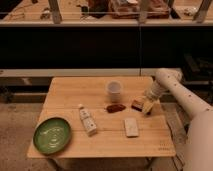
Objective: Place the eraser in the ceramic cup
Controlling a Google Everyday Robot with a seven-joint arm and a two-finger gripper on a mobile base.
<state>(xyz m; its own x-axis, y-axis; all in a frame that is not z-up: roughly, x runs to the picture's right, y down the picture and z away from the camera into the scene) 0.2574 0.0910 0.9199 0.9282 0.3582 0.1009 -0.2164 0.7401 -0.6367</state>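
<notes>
The eraser, a small block with a brown top and a dark underside, lies on the wooden table right of centre. The white ceramic cup stands upright behind and to the left of it, near the table's middle. My gripper hangs from the white arm that reaches in from the right. It is low over the table, right next to the eraser's right side. I cannot tell whether it touches the eraser.
A dark reddish-brown lump lies in front of the cup. A flat pale rectangle lies near the front. A small white bottle lies left of centre. A green plate sits at the front left corner. A dark shelf stands behind the table.
</notes>
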